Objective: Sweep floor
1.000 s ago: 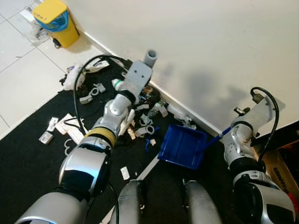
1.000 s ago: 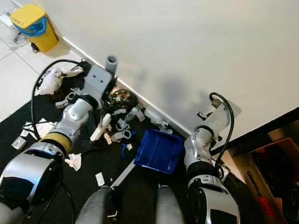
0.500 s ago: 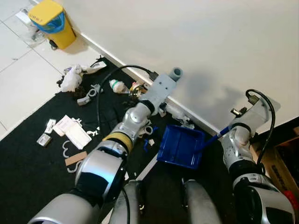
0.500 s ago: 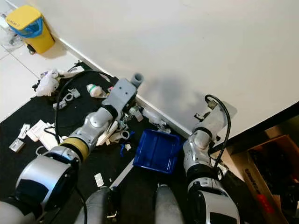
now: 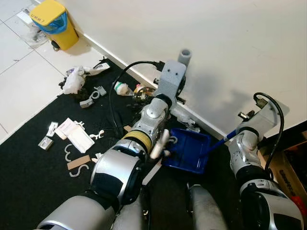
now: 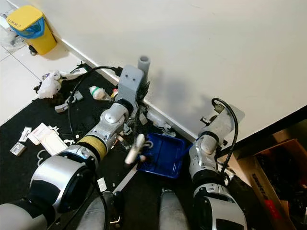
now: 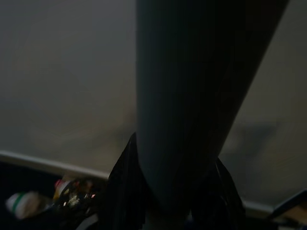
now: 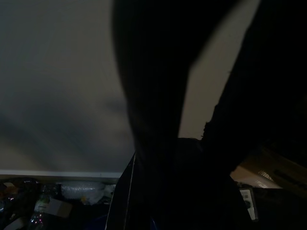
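Broom handle (image 5: 184, 56) is clamped in my left gripper (image 7: 168, 196) near the wall, its whitish end (image 5: 158, 145) at the blue dustpan (image 5: 189, 152), whose handle (image 5: 221, 141) my right gripper holds, on black floor mat (image 5: 33, 177) among litter (image 5: 74, 80).

Black mat (image 5: 29, 167) spread over white floor tiles (image 5: 19, 81), reaching the far wall. Strewn with rubbish: crumpled wrappers (image 5: 74, 81) at far left, small cards and hooks (image 5: 72, 139) nearer, a bottle (image 5: 122, 88) by the wall. Blue dustpan (image 5: 189, 153) lay right of centre. Yellow bin (image 5: 53, 21) stood on the tiles, far left.
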`<state>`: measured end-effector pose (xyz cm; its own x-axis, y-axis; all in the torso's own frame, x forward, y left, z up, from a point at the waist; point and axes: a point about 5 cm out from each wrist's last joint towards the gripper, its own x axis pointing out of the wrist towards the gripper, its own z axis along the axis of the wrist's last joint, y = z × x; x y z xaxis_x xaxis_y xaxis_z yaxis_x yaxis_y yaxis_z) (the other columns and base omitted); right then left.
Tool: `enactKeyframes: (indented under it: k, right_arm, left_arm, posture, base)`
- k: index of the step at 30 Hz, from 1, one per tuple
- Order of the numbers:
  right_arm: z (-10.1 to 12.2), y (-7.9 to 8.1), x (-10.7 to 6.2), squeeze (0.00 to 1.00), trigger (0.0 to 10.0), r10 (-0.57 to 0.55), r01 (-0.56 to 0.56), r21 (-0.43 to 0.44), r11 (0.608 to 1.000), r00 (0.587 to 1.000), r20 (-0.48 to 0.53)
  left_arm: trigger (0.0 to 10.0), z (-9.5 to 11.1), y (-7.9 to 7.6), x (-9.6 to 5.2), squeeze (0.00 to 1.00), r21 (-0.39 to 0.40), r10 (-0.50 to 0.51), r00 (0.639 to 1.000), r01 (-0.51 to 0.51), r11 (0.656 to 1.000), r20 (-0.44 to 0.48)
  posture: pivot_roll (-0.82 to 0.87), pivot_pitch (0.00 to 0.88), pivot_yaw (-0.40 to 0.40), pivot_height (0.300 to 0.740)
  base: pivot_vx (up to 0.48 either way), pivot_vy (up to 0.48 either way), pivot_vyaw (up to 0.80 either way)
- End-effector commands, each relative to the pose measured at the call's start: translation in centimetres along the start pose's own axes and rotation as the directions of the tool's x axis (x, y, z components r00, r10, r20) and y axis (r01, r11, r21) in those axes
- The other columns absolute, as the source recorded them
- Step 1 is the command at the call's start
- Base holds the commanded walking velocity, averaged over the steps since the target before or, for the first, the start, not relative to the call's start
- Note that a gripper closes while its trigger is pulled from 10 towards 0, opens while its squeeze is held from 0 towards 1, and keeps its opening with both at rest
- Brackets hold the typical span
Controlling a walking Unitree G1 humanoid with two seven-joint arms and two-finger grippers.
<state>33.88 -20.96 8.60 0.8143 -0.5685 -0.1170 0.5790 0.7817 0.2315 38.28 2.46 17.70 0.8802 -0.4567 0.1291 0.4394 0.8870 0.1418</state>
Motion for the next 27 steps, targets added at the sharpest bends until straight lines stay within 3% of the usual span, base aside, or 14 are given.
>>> enactKeyframes:
  k: [1,4,5,6,9,10,11,13,15,16,18,20,24,27]
  right_arm:
    - [-2.2,-0.8,-0.9,0.0,10.0,-0.007,0.005,-0.026,1.0,0.996,-0.089]
    - [-2.2,-0.7,-0.8,0.0,10.0,-0.006,0.004,-0.023,1.0,0.996,-0.089]
    - [-2.1,-0.7,-0.7,0.0,10.0,-0.007,0.005,-0.017,1.0,0.996,-0.088]
    - [-2.1,-0.7,-0.7,0.0,10.0,-0.007,0.005,-0.017,1.0,0.996,-0.088]
    - [-2.0,-0.6,-0.7,0.0,10.0,-0.007,0.006,-0.011,1.0,0.996,-0.087]
    - [-2.0,-0.6,-0.7,0.0,10.0,-0.007,0.006,-0.011,1.0,0.996,-0.087]
    - [-2.0,-0.6,-0.7,0.0,10.0,-0.005,0.004,-0.009,1.0,0.996,-0.088]
    - [-2.0,-0.6,-0.7,0.0,10.0,-0.005,0.004,-0.009,1.0,0.996,-0.088]
    - [-2.0,-0.5,-0.7,0.0,10.0,-0.001,0.001,-0.006,1.0,0.996,-0.092]
    - [-2.0,-0.5,-0.7,0.0,10.0,-0.001,0.001,-0.006,1.0,0.996,-0.092]
    - [-2.0,-0.4,-0.7,0.0,10.0,0.001,-0.002,-0.004,1.0,0.996,-0.094]
    - [-2.0,-0.3,-0.7,0.0,10.0,0.005,-0.005,0.001,1.0,0.995,-0.095]
    - [-1.9,-0.2,-0.7,0.0,10.0,0.006,-0.006,0.003,1.0,0.996,-0.094]
    - [-1.9,-0.2,-0.7,0.0,10.0,0.012,-0.012,0.004,1.0,0.996,-0.091]
  left_arm:
    - [10.0,1.8,-2.9,1.0,0.0,-0.077,-0.081,0.995,0.086,0.993,0.064]
    - [10.0,2.3,-2.9,1.1,0.0,-0.066,-0.128,0.989,0.133,0.989,0.077]
    - [10.0,3.0,-2.2,1.3,0.0,-0.02,-0.193,0.978,0.195,0.981,0.082]
    - [10.0,3.0,-2.2,1.3,0.0,-0.02,-0.193,0.978,0.195,0.981,0.082]
    - [10.0,3.4,0.7,1.2,0.0,0.101,-0.224,0.975,0.221,0.97,0.012]
    - [10.0,3.4,0.7,1.2,0.0,0.101,-0.224,0.975,0.221,0.97,0.012]
    - [10.0,3.6,1.8,1.1,0.0,0.118,-0.234,0.972,0.233,0.965,-0.006]
    - [10.0,3.6,1.8,1.1,0.0,0.118,-0.234,0.972,0.233,0.965,-0.006]
    - [10.0,3.9,3.6,0.7,0.0,0.171,-0.251,0.967,0.253,0.952,-0.037]
    - [10.0,3.9,3.6,0.7,0.0,0.171,-0.251,0.967,0.253,0.952,-0.037]
    - [10.0,3.9,4.5,0.5,0.0,0.208,-0.248,0.967,0.253,0.945,-0.052]
    - [10.0,3.8,6.7,0.0,0.0,0.292,-0.185,0.978,0.205,0.934,-0.094]
    - [10.0,3.8,7.5,-0.2,0.0,0.32,-0.159,0.981,0.186,0.929,-0.109]
    - [10.0,3.4,9.3,-1.0,0.0,0.417,-0.067,0.992,0.106,0.903,-0.106]
  posture:
    - [-0.09,0.314,0.022,0.74]
    - [-0.09,0.308,0.026,0.74]
    - [-0.08,0.305,0.029,0.74]
    - [-0.08,0.305,0.029,0.74]
    - [-0.08,0.301,0.029,0.74]
    - [-0.08,0.301,0.029,0.74]
    - [-0.07,0.299,0.028,0.74]
    - [-0.07,0.299,0.028,0.74]
    - [-0.06,0.298,0.025,0.74]
    - [-0.06,0.298,0.025,0.74]
    - [-0.06,0.298,0.025,0.74]
    - [-0.06,0.294,0.031,0.74]
    - [-0.06,0.294,0.031,0.74]
    - [-0.07,0.293,0.027,0.74]
  base:
    - [0.0,0.0,0.0]
    - [0.0,0.0,0.0]
    - [0.0,0.0,0.0]
    - [0.0,0.0,0.0]
    - [0.0,0.0,0.0]
    - [0.0,0.0,0.0]
    - [0.0,0.0,0.0]
    - [0.0,0.0,0.0]
    - [0.0,0.0,0.0]
    - [0.0,0.0,0.0]
    - [0.0,0.0,0.0]
    - [0.0,0.0,0.0]
    - [0.0,0.0,0.0]
    - [0.0,0.0,0.0]
